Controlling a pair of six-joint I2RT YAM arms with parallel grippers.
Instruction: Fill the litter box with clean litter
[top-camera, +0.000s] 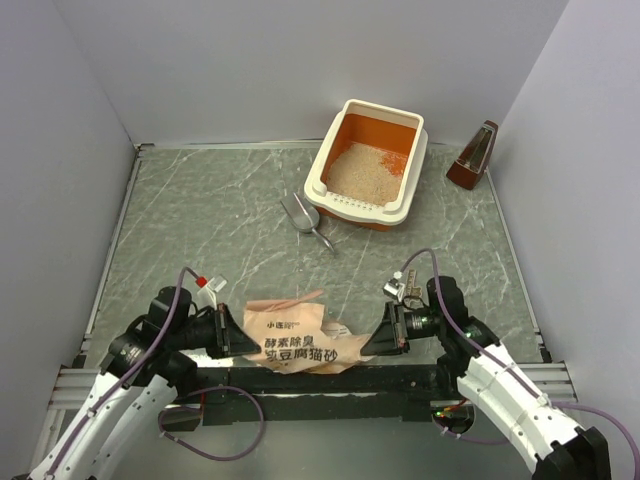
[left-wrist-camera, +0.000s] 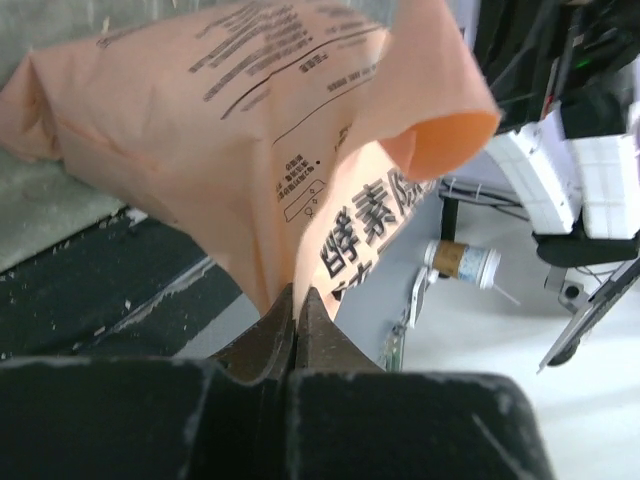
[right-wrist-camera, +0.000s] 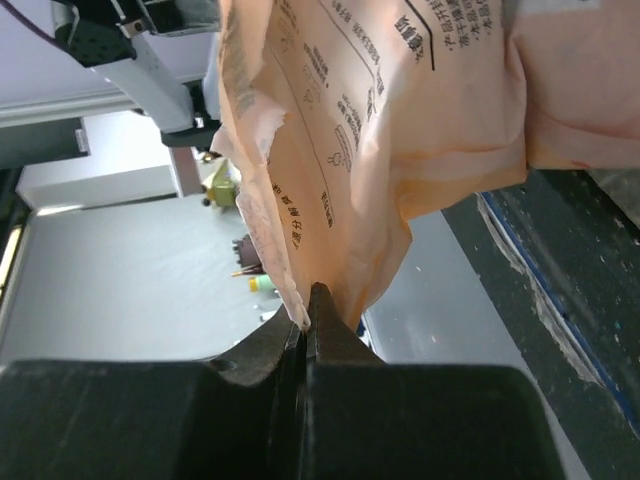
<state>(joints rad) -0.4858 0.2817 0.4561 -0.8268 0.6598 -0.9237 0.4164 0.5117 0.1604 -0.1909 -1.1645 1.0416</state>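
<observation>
The litter box (top-camera: 345, 138) stands at the back right of the table, cream rim, orange inside, with pale beige clean litter (top-camera: 364, 171) in its near half. A peach-pink bag (top-camera: 296, 335) hangs between my two grippers at the table's near edge. My left gripper (top-camera: 247, 345) is shut on the bag's left edge (left-wrist-camera: 250, 180). My right gripper (top-camera: 368, 347) is shut on the bag's right edge (right-wrist-camera: 400, 130). In both wrist views the jaws pinch thin bag film at their tips.
A grey metal scoop (top-camera: 303, 217) lies on the table just left of the litter box. A brown wedge-shaped object (top-camera: 474, 156) stands at the back right by the wall. Grey walls enclose the marbled table (top-camera: 200, 220) on three sides.
</observation>
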